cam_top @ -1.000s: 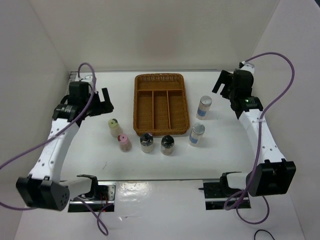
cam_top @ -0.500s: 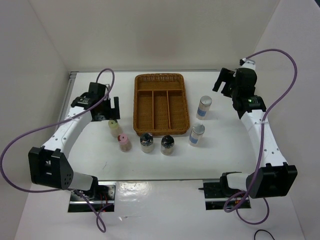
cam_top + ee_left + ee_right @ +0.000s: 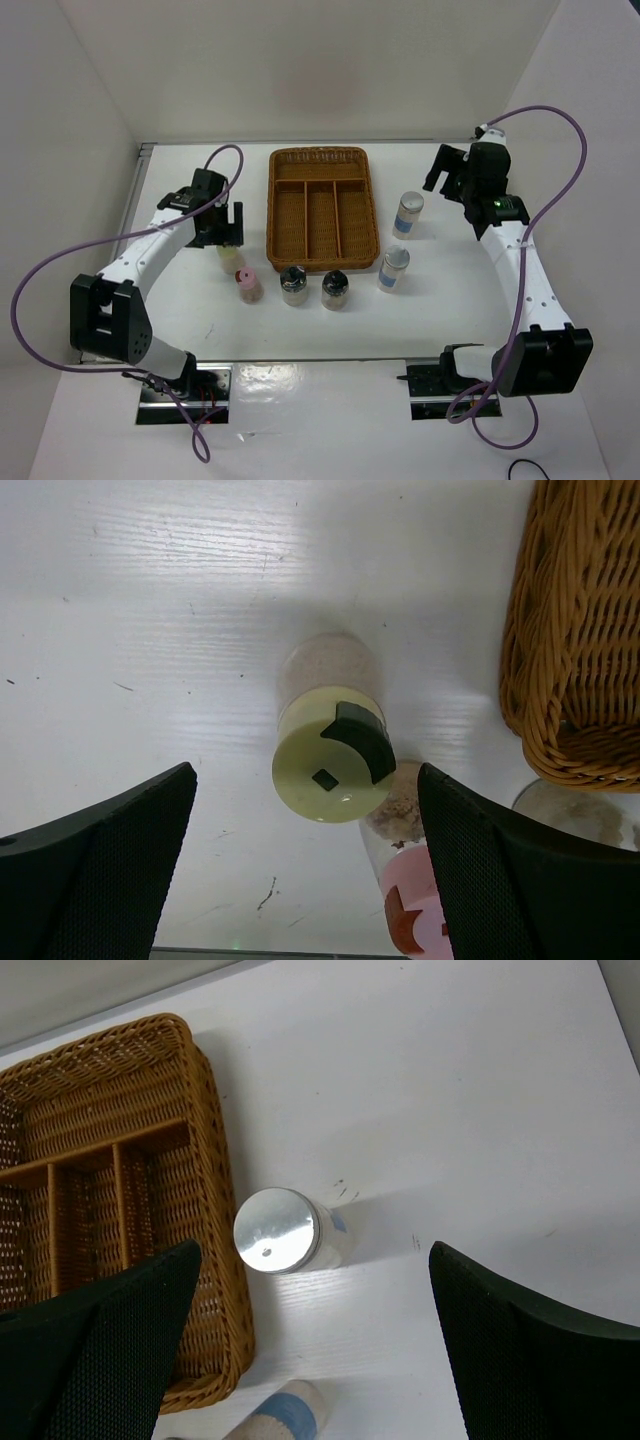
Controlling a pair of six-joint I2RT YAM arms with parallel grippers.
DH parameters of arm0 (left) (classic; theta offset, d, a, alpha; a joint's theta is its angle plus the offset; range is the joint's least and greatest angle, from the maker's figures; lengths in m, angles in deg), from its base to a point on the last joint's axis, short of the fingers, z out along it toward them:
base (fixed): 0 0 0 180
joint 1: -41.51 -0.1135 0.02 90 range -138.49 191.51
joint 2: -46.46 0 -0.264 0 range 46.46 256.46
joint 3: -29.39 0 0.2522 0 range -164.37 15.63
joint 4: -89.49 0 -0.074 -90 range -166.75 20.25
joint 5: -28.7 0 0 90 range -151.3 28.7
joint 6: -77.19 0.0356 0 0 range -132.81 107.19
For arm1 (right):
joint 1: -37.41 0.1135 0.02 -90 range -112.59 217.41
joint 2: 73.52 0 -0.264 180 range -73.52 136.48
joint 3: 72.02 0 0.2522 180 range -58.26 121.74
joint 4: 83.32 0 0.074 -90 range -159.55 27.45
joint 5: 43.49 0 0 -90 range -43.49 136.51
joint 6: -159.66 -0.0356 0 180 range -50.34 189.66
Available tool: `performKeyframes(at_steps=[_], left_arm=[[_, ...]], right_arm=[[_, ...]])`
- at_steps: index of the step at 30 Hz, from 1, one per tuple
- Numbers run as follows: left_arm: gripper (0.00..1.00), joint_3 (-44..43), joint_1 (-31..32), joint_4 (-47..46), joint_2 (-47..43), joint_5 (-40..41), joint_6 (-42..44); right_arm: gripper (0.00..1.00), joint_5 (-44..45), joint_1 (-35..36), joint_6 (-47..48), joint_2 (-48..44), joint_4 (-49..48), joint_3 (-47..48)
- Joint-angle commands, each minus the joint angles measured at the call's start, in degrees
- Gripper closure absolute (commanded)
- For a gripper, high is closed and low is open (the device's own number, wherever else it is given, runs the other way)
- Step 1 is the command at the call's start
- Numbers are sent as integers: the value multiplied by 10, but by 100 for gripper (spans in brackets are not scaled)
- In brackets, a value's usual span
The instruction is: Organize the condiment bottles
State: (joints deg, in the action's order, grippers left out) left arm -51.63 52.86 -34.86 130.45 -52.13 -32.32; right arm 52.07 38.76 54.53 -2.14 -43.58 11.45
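Several condiment bottles stand in front of and right of the wicker tray (image 3: 272, 210). My left gripper (image 3: 222, 222) hovers open over the yellow-capped jar (image 3: 230, 260). In the left wrist view its yellow cap (image 3: 325, 770) lies between my two fingers, with a gap on each side. The pink-capped jar (image 3: 247, 287) stands just beside it, its pink cap (image 3: 415, 905) close to my right finger (image 3: 520, 880). Two black-capped jars (image 3: 293, 284) (image 3: 334, 290) stand near the tray's front. My right gripper (image 3: 447, 170) is open, high above the far grey-capped jar (image 3: 277, 1230); the nearer one (image 3: 393, 268) stands below it.
The brown tray (image 3: 215, 1160) has one wide compartment at the back and three narrow ones in front, with nothing in them. White walls close in the table at the left, back and right. A purple cable loops from each arm.
My left arm has come down closer to the yellow-capped jar. The right arm has hardly moved. No jar has shifted.
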Motion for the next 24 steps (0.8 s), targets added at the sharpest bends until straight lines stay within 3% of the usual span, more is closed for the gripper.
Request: performKeyframes(at_steps=[1,12,19,24], left_arm=[[4,3,1,-11,11,-4,11],[16,13,1,-23,33,-9,11],[19,13,1,-28,38,-9,17],[27,8,1,-28,50,-9,17]], right_arm=[[1,-5,-4,-5,-18,2,-5],[1,-5,-9,-5,-23,2,-10],[1,-5,-9,-5,-23,2,-10],[1,-5,-9,-5,-18,2,-10]])
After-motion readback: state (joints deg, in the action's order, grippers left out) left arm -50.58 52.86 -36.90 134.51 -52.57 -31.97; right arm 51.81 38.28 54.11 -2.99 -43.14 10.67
